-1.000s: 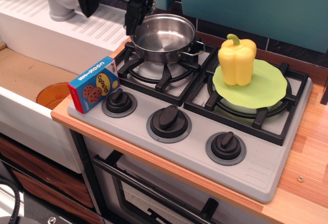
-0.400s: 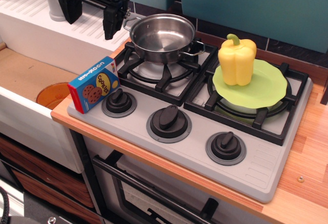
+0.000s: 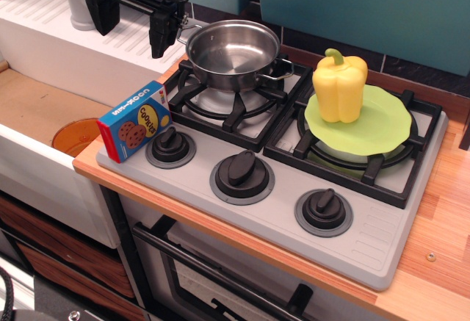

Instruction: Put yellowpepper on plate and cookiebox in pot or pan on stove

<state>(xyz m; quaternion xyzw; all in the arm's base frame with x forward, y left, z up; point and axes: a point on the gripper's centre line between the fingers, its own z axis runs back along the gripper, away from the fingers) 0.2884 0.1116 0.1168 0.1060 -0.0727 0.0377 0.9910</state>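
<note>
A grey stove (image 3: 382, 251) sits in a wooden counter (image 3: 444, 218), with black grates over two burners and three black knobs (image 3: 241, 171) in a row along its front edge. On the right grate lies a lime-green plate (image 3: 385, 126) with a wavy rim, and a glossy yellow pepper (image 3: 339, 86) stands upright on the left part of it, its curved stem pointing up. On the left grate sits a shiny steel pot (image 3: 233, 53) with small loop handles at its sides; its inside is bare metal. A small blue cookie box (image 3: 134, 121) stands on its long edge at the front left corner of the stove, just beside the leftmost knob, its cookie picture facing the camera and its front lettering upright. The black gripper (image 3: 131, 21) hangs at the top left, above the white ribbed drainboard (image 3: 51, 34), to the left of the pot and apart from it, well behind the box. Its two fingers (image 3: 160, 36) point downward with a wide gap between them and nothing held. A grey cylindrical fitting (image 3: 76, 1) stands on the drainboard behind the left finger. Below the counter's left end, part of an orange translucent bowl (image 3: 72, 136) shows in the recessed sink area.
</note>
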